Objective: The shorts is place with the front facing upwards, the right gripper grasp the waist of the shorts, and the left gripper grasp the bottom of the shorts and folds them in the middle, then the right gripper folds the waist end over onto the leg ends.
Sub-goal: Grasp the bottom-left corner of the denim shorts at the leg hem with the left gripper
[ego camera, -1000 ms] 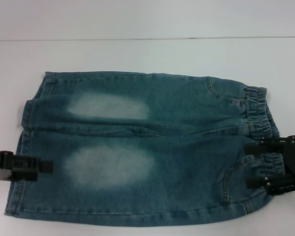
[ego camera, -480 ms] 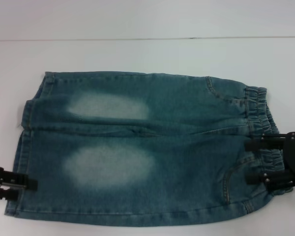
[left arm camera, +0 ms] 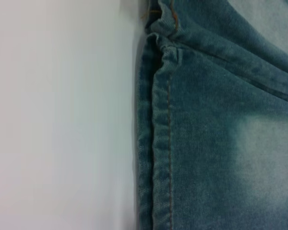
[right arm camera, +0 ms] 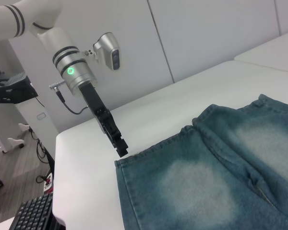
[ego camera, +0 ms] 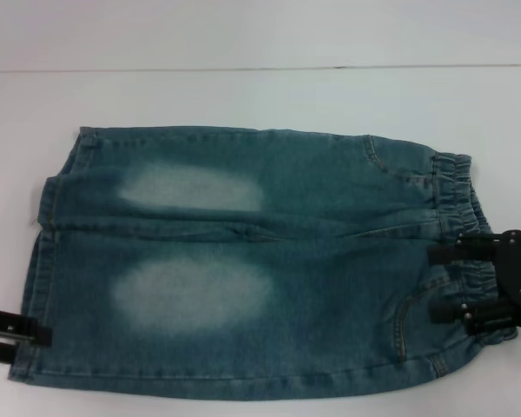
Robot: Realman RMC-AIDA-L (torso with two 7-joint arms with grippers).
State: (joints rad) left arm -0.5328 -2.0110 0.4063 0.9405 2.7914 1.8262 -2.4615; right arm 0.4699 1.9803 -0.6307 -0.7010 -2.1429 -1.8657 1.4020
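Shorts (ego camera: 252,261): flat on white table (ego camera: 243,95), waistband at 3 o'clock, hems at 9.
Right gripper (ego camera: 447,282): prongs spread over the waistband, gripping nothing.
Left gripper (ego camera: 22,340): at hem corner, 8 o'clock; grip unclear.

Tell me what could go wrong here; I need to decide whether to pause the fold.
The left gripper sits at the hem's near corner, barely over denim, so it may close on one layer or miss. The right gripper straddles the gathered waistband open; elastic could bunch or slip when the shorts lift.
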